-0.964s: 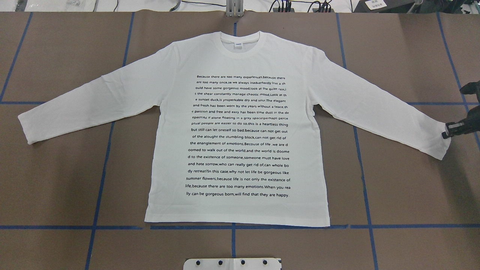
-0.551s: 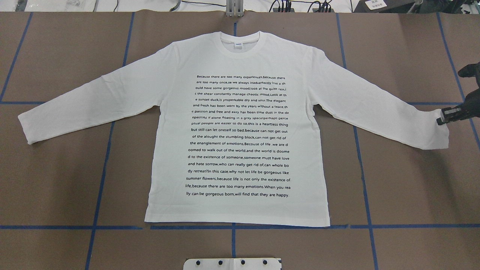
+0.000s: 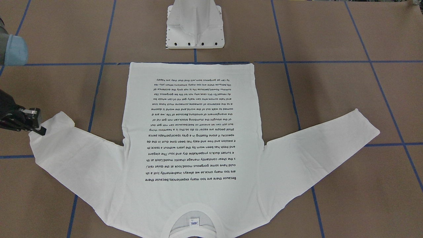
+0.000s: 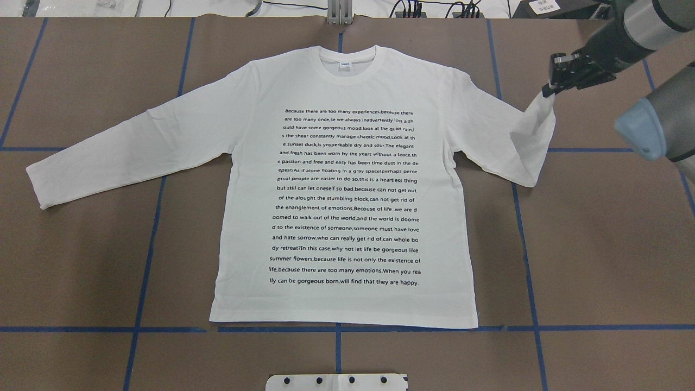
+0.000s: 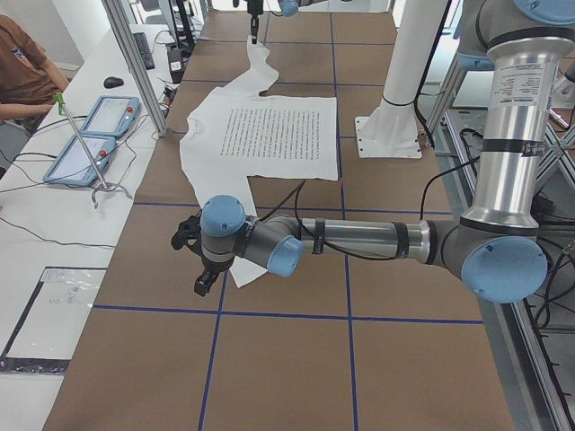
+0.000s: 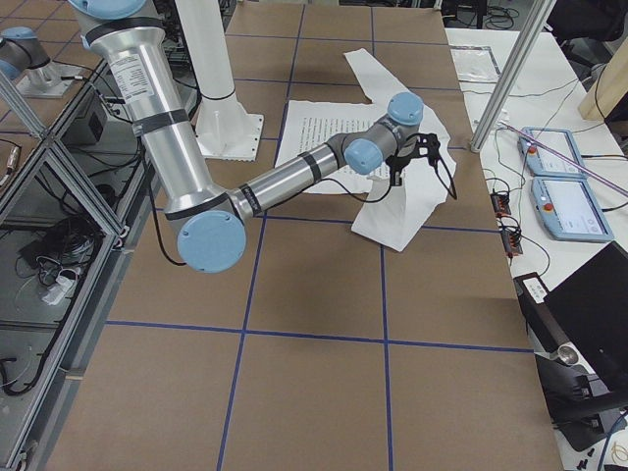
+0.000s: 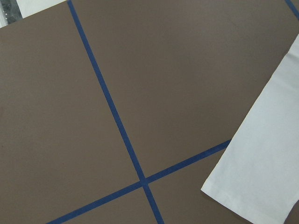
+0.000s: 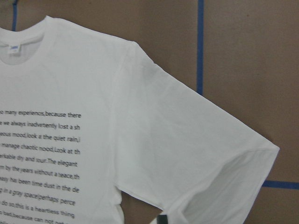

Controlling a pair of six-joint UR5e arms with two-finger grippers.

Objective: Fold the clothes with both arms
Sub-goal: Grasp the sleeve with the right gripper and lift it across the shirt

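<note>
The white long-sleeved T-shirt lies flat, print up, in the middle of the table, collar toward the far edge. The right hand is clenched on one sleeve's cuff, holding it raised and bent back toward the shoulder. The left hand hovers by the other cuff; I cannot tell whether it is clenched or released.

Bright even indoor light, soft faint shadows, sharp focus, no glare

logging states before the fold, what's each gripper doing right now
right gripper: closed on the sleeve cuff of the white T-shirt
left gripper: holding nothing; cannot tell if open or closed, it shows only in the side view
</note>
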